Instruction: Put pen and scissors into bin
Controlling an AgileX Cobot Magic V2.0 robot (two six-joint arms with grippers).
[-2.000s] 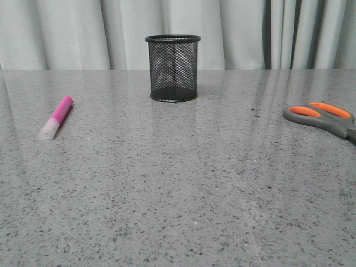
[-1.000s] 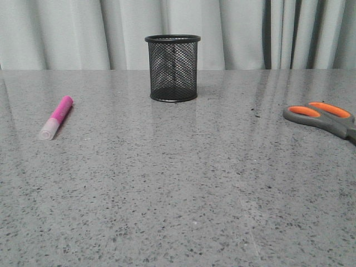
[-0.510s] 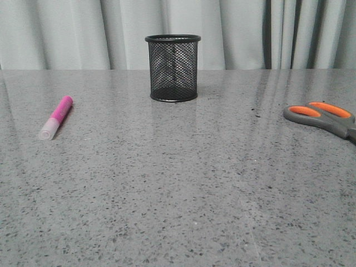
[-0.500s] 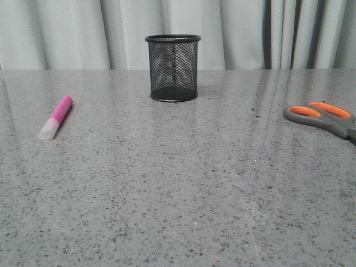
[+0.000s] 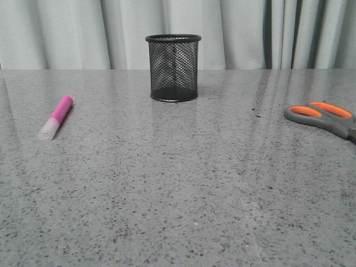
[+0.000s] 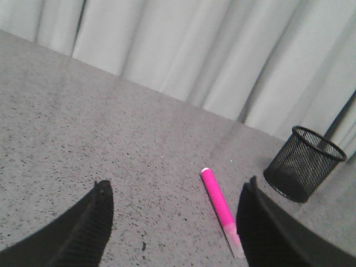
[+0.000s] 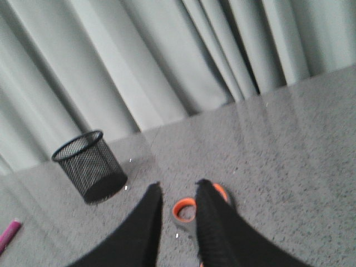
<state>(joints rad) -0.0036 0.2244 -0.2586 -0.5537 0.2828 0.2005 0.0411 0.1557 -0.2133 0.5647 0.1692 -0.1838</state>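
The magenta pen [image 5: 55, 117] with its whitish cap lies on the table at the left. The black mesh bin [image 5: 173, 68] stands upright at the back centre. The grey scissors [image 5: 321, 117] with orange-lined loops lie at the right edge, blades cut off. Neither gripper shows in the front view. My left gripper [image 6: 177, 192] is open wide above the table, and the pen [image 6: 218, 204] lies close to one finger, with the bin [image 6: 303, 171] beyond. My right gripper [image 7: 179, 186] hovers over the scissors [image 7: 184, 225], its fingers a narrow gap apart with nothing between them.
Grey speckled tabletop [image 5: 178, 189] spreads across the front view. Pale curtains [image 5: 72, 33] hang behind the far edge. The right wrist view also takes in the bin [image 7: 89, 166] and the pen [image 7: 8, 233] far off.
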